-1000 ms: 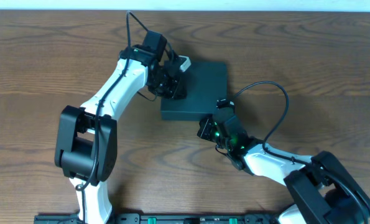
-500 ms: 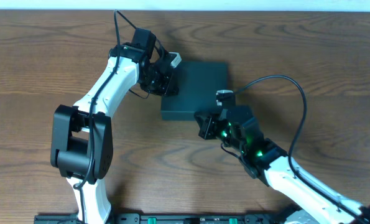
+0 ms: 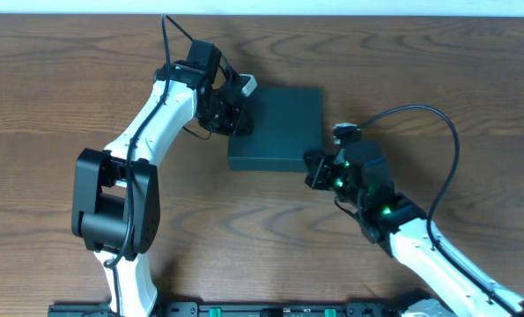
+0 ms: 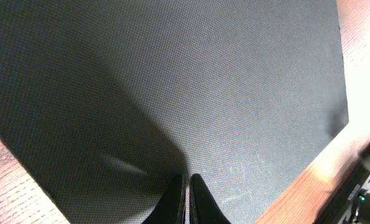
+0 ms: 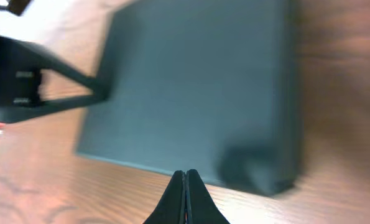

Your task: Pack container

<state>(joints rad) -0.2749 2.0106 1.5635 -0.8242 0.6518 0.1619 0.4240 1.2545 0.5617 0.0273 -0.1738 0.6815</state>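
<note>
Swung rightward, my right gripper (image 3: 314, 169) hangs closed and empty by the container (image 3: 284, 123) corner; my left gripper (image 3: 233, 119) is closed too, empty, over the lid, its tips hidden overhead.

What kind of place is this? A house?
Probably a robot lab, not a house: two white-and-black robot arms reach over a brown wooden table toward a dark teal square cardboard box.

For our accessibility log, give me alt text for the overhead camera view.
A closed dark teal container sits on a wooden table. The left arm holds shut jaws over its left edge; the right arm has shut jaws by its near right corner.
</note>
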